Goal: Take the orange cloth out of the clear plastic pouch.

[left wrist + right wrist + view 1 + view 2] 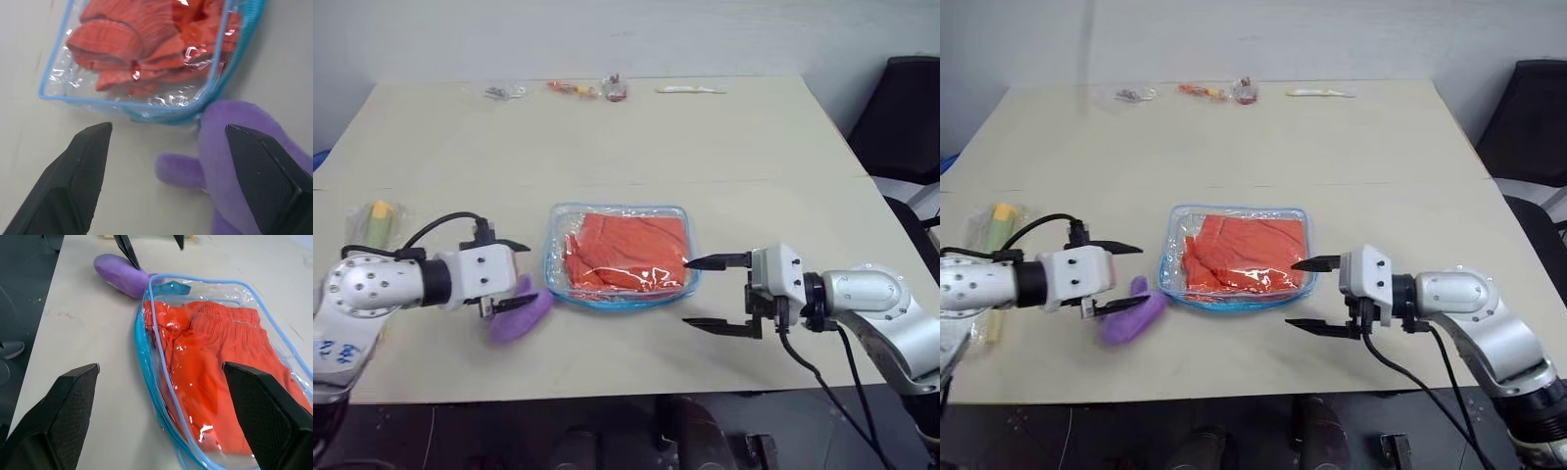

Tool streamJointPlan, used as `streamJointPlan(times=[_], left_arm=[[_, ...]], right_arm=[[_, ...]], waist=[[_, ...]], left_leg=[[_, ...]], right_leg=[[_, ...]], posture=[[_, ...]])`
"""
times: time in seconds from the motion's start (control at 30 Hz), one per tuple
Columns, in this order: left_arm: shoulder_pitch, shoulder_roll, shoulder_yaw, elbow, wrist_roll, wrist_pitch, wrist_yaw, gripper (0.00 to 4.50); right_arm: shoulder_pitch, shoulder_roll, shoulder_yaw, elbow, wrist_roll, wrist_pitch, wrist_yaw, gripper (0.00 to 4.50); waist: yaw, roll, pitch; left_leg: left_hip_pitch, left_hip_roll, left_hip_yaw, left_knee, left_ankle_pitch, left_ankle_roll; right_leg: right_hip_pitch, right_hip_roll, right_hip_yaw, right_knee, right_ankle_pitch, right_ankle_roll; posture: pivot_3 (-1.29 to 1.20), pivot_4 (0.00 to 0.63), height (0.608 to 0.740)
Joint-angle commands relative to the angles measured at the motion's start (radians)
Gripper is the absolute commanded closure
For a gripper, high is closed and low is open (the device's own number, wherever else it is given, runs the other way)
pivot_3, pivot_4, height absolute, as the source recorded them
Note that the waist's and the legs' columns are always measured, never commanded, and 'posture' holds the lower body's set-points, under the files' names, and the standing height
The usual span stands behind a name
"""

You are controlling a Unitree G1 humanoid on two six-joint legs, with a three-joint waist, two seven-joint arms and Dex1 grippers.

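Note:
The clear plastic pouch [558, 223] with light blue trim lies flat at the middle of the table. The wrinkled orange cloth [626, 250] is inside it. My left gripper [517, 275] hovers just left of the pouch, open, pointing at it, with nothing between its fingers. In the left wrist view the pouch's corner [58, 83] lies right ahead of its fingertips [98, 142]. My right gripper [687, 292] is open at the pouch's right front corner, pointing left, one finger above the other. The right wrist view looks along the pouch [161, 396] and the cloth [220, 377].
A small purple plush toy [524, 315] lies against the pouch's left front corner, under my left gripper. A thin wrapper with a green-yellow stick [374, 223] sits at the left. Small items [578, 89] line the far edge. A black chair [906, 108] stands at the right.

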Motion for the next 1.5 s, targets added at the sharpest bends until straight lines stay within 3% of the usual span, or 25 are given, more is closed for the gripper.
streamJointPlan(times=[0.03,0.27,0.57,0.97,1.07,1.4,1.5], left_arm=[[-0.060,-0.042,-0.035,0.003,0.032,-0.019,0.023,0.57],[-0.103,-0.110,-0.037,-0.029,-0.041,0.058,-0.012,0.57],[-0.059,-0.059,-0.081,0.007,0.094,-0.084,-0.057,0.57],[-0.081,-0.145,-0.136,0.067,0.191,-0.170,-0.010,0.57],[-0.086,-0.152,-0.133,0.079,0.195,-0.172,-0.004,1.15],[-0.116,-0.179,-0.116,0.087,0.168,-0.159,-0.012,4.38],[-0.113,-0.187,-0.087,0.052,0.086,-0.128,-0.041,4.47]], right_arm=[[0.007,0.022,-0.030,-0.055,-0.007,0.013,-0.020,0.32],[0.022,0.042,-0.032,-0.061,-0.037,0.010,-0.020,0.32],[0.017,0.061,-0.047,-0.038,-0.061,0.003,-0.012,0.32],[0.014,0.075,-0.060,-0.056,-0.050,0.034,0.002,0.32],[0.017,0.075,-0.068,-0.057,-0.047,0.039,0.003,0.32],[0.028,0.076,-0.075,-0.065,-0.046,0.045,-0.001,0.32],[0.041,0.075,-0.077,-0.065,-0.052,0.042,-0.004,0.32]], waist=[[0.003,-0.001,0.000],[0.002,-0.001,0.000],[0.002,-0.001,0.000],[0.004,-0.001,-0.001],[0.004,-0.001,-0.001],[0.018,-0.002,-0.001],[0.020,-0.002,-0.001]], left_leg=[[0.000,0.000,0.000,0.000,0.000,0.000],[0.000,0.000,0.000,0.001,0.000,0.000],[0.000,0.000,0.000,0.002,0.000,0.000],[0.000,0.000,0.000,0.002,0.000,0.001],[0.001,0.000,0.000,0.002,0.000,0.001],[0.001,-0.001,0.001,0.003,0.000,0.001],[0.000,-0.001,0.001,0.003,0.000,0.001]], right_leg=[[0.000,0.000,0.000,0.000,0.000,0.000],[0.000,0.000,0.000,0.000,0.000,0.000],[0.000,0.000,0.000,0.000,0.000,0.000],[0.001,0.000,0.000,0.001,0.000,0.000],[0.001,0.000,0.000,0.001,0.000,0.000],[0.001,0.000,0.000,0.002,0.000,0.001],[0.001,0.000,0.000,0.002,0.000,0.001]], posture=[[0.00,0.150,0.740],[0.00,0.150,0.740],[0.00,0.150,0.740],[0.00,0.150,0.740],[0.00,0.150,0.740],[0.00,0.150,0.740],[0.00,0.150,0.740]])
